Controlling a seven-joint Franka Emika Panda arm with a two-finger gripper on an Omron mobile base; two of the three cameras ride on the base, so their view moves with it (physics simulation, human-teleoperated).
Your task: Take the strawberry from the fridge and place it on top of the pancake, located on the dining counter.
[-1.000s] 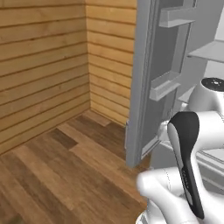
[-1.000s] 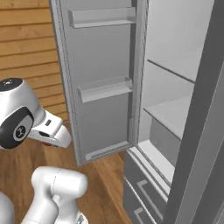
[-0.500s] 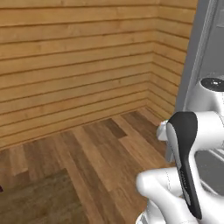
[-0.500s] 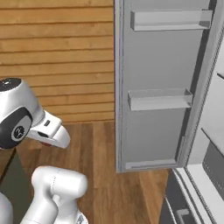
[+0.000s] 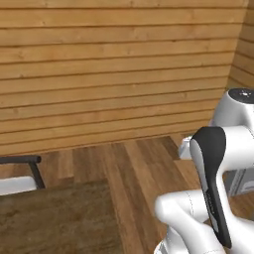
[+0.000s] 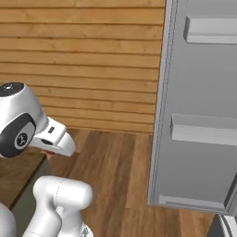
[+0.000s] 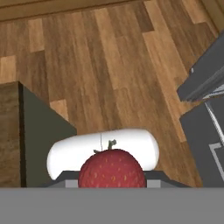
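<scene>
While strawberry [image 7: 112,169] sits pinched in gripper [image 7: 112,181], pickup done; fridge [image 6: 199,115] door open at 3 o'clock, dining counter [image 5: 59,218] at 8 o'clock; placing on pancake left

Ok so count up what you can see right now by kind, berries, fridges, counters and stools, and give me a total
Strawberry: 1
Fridge, door open: 1
Dining counter: 1
Stool: 1
Total: 4
</scene>
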